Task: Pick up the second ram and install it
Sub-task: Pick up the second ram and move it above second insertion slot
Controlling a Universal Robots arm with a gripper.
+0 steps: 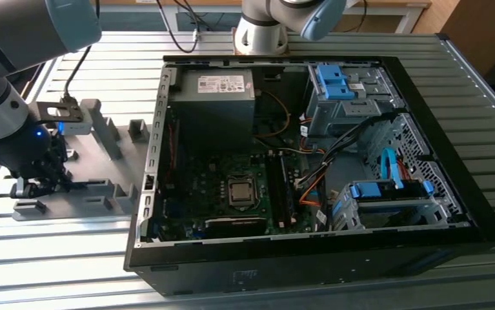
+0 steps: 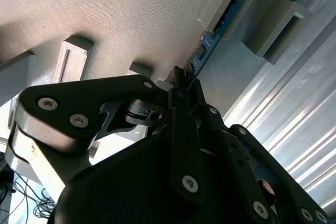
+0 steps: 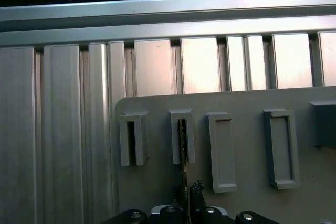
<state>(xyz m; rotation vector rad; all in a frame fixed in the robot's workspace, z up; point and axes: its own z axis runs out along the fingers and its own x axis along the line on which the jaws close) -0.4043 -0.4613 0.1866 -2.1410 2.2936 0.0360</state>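
Note:
The second ram (image 2: pixel 209 42) is a thin blue-green strip seen edge-on, standing in a slot of the grey holder plate (image 2: pixel 121 14). In the first wrist view the ram (image 3: pixel 182 148) rises out of the second slot of the holder plate (image 3: pixel 247 150). My gripper (image 2: pixel 181 76) has its black fingers drawn together on the ram's near end, and the gripper (image 3: pixel 187 188) sits right at the strip. In the exterior view the gripper (image 1: pixel 33 186) is down over the holder plate (image 1: pixel 101 187), on the exterior view's left of the open computer case (image 1: pixel 157 194).
Inside the case lie the motherboard (image 1: pixel 230 187) with long memory slots (image 1: pixel 275 184), a power supply (image 1: pixel 217 97), cables and blue drive cages (image 1: pixel 385 194). The holder has several raised blocks and slots (image 1: pixel 105 132). All rests on a ribbed metal table (image 1: pixel 58 258).

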